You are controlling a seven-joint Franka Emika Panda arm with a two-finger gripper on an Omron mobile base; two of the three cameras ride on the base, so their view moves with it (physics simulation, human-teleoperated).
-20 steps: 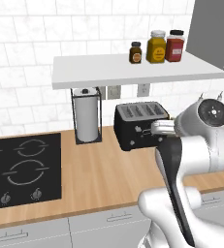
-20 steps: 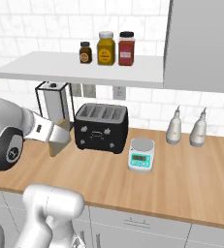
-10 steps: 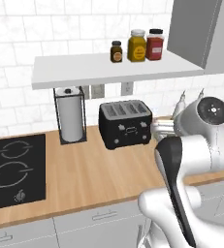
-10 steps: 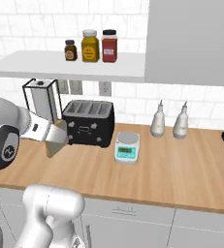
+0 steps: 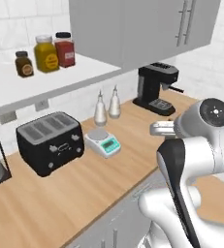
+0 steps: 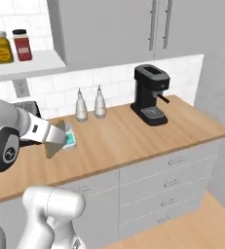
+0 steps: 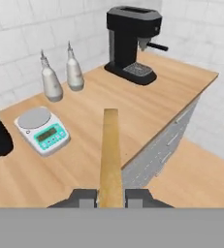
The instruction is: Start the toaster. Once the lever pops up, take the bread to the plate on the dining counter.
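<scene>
Bread slice held edge-on in the hand, above the wood wall counter.

The wood counter carries the black toaster at the left, a black coffee machine at the far right, then a white kitchen scale and two pale bottles between them. The gripper has its jaws drawn narrow, pinching the bread at its lower end; the tan slice stands out from the fingers over the counter's front edge, well apart from the toaster.

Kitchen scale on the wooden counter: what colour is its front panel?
Teal, under a small white kitchen scale with a grey platform; hand view is clearest.
</scene>
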